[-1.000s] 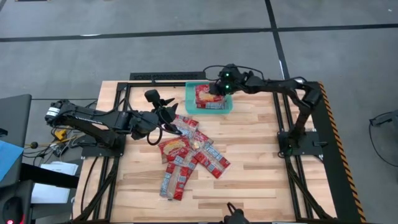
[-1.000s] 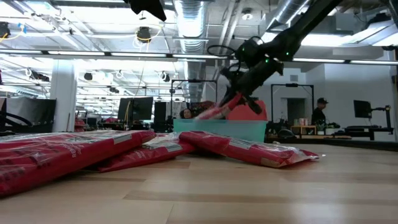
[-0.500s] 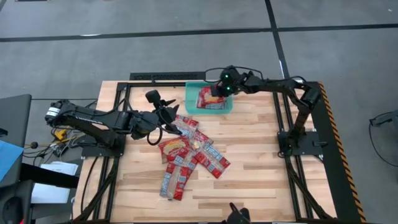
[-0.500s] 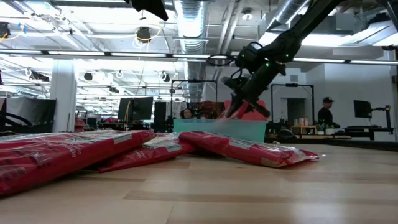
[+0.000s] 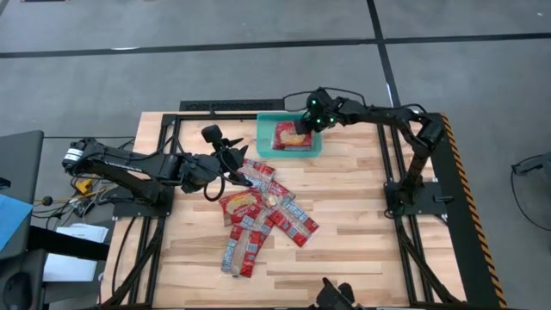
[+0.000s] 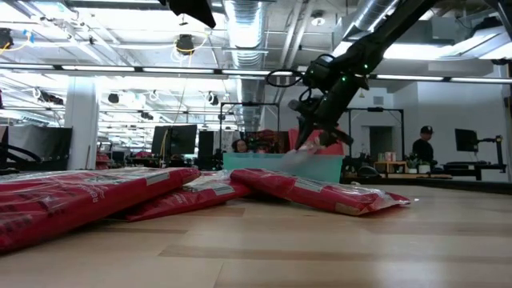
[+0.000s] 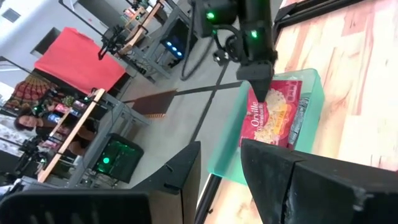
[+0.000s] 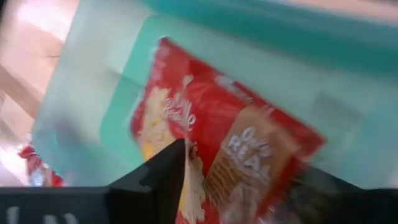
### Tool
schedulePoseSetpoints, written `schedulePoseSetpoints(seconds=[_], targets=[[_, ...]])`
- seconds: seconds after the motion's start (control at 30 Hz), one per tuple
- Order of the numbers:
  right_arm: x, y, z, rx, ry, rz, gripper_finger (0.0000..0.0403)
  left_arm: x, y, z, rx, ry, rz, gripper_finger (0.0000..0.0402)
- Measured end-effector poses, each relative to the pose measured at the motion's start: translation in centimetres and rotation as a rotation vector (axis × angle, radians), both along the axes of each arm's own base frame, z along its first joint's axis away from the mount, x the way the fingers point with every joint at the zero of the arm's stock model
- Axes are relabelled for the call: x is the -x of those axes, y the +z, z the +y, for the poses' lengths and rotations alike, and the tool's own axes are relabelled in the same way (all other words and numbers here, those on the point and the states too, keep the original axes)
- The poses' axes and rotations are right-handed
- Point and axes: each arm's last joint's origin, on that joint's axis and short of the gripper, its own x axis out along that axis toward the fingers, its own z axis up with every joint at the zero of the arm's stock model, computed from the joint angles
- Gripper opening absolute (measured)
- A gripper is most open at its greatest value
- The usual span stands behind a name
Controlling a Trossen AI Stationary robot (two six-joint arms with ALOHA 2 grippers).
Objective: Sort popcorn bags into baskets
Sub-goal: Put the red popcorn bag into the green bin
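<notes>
The teal basket (image 5: 263,129) stands at the table's far edge, in the middle. One red popcorn bag (image 5: 288,138) lies inside it, printed side up (image 7: 273,115). My right gripper (image 5: 299,131) hangs open just over that bag, fingers pointing down, with the bag (image 8: 217,124) showing between them. Several more popcorn bags (image 5: 263,207) lie overlapping in a pile on the wood at the table's middle. My left gripper (image 5: 222,138) hovers open and empty at the pile's far left, pointing toward the basket (image 7: 230,168). My right gripper has one fingertip (image 7: 261,84) right at the bag's far edge (image 7: 268,93) in the basket. I cannot tell whether it touches the bag. The bag lies in the basket, not lifted.
Bare wood lies right of the pile and toward the near edge (image 5: 370,241). The right arm's base (image 5: 403,194) stands at the right, with the black table frame (image 5: 224,106) around the top. In the low view a person (image 6: 422,144) stands far back in the room.
My right gripper has let go of the popcorn bag over the basket and sunk a little. The bag, held tilted above the basket's rim a second ago, has dropped and now lies inside the basket.
</notes>
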Motion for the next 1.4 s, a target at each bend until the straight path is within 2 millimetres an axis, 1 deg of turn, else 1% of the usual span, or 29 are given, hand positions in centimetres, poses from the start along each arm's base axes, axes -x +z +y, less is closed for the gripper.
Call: schedulePoseSetpoints(seconds=[0.1,0.23,0.33,0.43,0.57,0.73,0.87,0.97,1.13,1.27,1.33,1.4], targets=[[0.2,1.2,-0.6,0.018,0.003,0.049,0.0233,0.0,-0.1,0.0,0.007,0.001,0.002,0.0107],[0.5,2.9,-1.2,0.055,0.032,0.119,0.0232,0.1,-0.3,0.1,0.035,-0.003,-0.004,0.0107],[0.5,4.2,-1.2,0.078,0.072,0.166,0.0224,0.3,-0.5,0.3,0.087,-0.009,-0.013,0.0107],[0.3,5.4,-0.7,0.083,0.136,0.206,0.0217,0.8,-1.0,0.8,0.176,-0.019,-0.007,0.0107],[0.4,8.0,1.2,0.113,0.222,0.217,0.0213,1.7,-2.3,2.1,0.367,-0.024,0.041,0.0107],[0.9,11.2,4.9,0.161,0.287,0.191,0.0217,2.2,-6.0,4.3,0.559,0.027,0.072,0.0108],[1.8,13.7,7.9,0.18,0.318,0.151,0.022,2.9,-9.2,6.6,0.728,0.096,0.02,0.0117],[2.5,15.2,10.0,0.182,0.332,0.115,0.0221,3.5,-11.3,8.3,0.861,0.134,-0.053,0.0144],[3.6,17.3,12.9,0.191,0.323,0.054,0.0221,4.7,-13.8,10.7,1.015,0.176,-0.18,0.0224],[4.3,18.3,14.6,0.238,0.289,0.047,0.0221,5.6,-15.1,11.5,1.052,0.23,-0.186,0.0284],[4.4,18.6,15.2,0.253,0.276,0.044,0.0221,5.8,-15.7,11.6,1.07,0.247,-0.187,0.0305],[4.4,18.7,15.7,0.262,0.264,0.045,0.0221,5.5,-16.1,11.7,1.094,0.25,-0.195,0.0317]])
